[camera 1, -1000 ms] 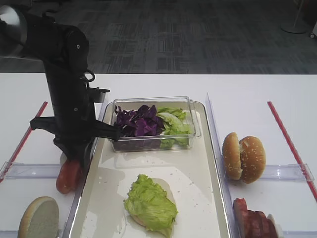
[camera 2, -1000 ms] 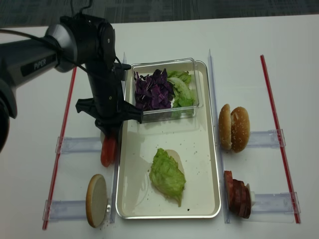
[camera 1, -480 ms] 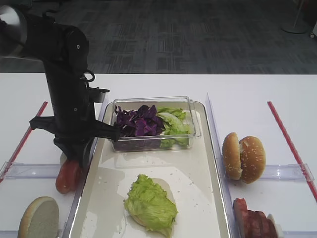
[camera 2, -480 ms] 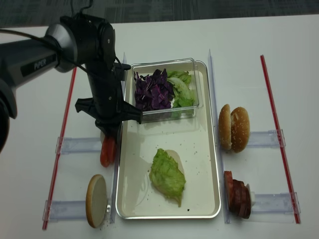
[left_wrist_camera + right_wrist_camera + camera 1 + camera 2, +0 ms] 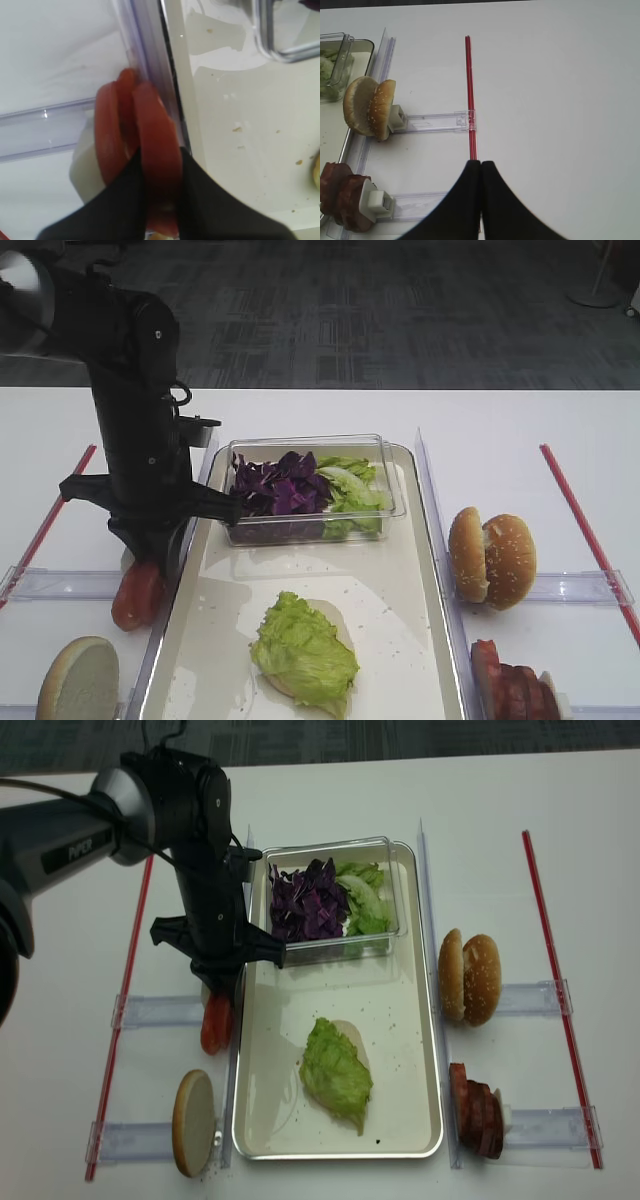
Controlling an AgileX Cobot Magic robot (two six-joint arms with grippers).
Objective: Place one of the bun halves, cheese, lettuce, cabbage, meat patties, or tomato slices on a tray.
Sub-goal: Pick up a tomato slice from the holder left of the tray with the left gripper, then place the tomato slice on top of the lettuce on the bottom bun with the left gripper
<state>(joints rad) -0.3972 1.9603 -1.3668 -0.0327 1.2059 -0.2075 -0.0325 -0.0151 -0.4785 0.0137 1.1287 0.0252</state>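
My left gripper (image 5: 161, 152) is shut on a red tomato slice (image 5: 159, 130) standing on edge just outside the cream tray's (image 5: 240, 150) left rim. More tomato slices (image 5: 106, 135) stand right beside it. From above, the left gripper (image 5: 220, 995) points straight down over the tomato slices (image 5: 215, 1026). On the tray (image 5: 400, 570) a lettuce leaf (image 5: 303, 650) lies over a pale bun half. My right gripper (image 5: 481, 162) is part open and holds nothing, above bare table by a red strip. Two bun halves (image 5: 492, 558) and meat patties (image 5: 510, 680) stand right of the tray.
A clear plastic box (image 5: 395, 495) at the tray's far end holds purple cabbage (image 5: 280, 485) and green lettuce (image 5: 352, 488). Another bun half (image 5: 78, 680) stands at the front left. Clear plastic rails (image 5: 160, 1012) and red strips (image 5: 545, 920) lie on the white table.
Hardly anything: the left arm stays over the tomato slices, which have shifted very slightly beneath it. Everything on and beside the tray is where it was.
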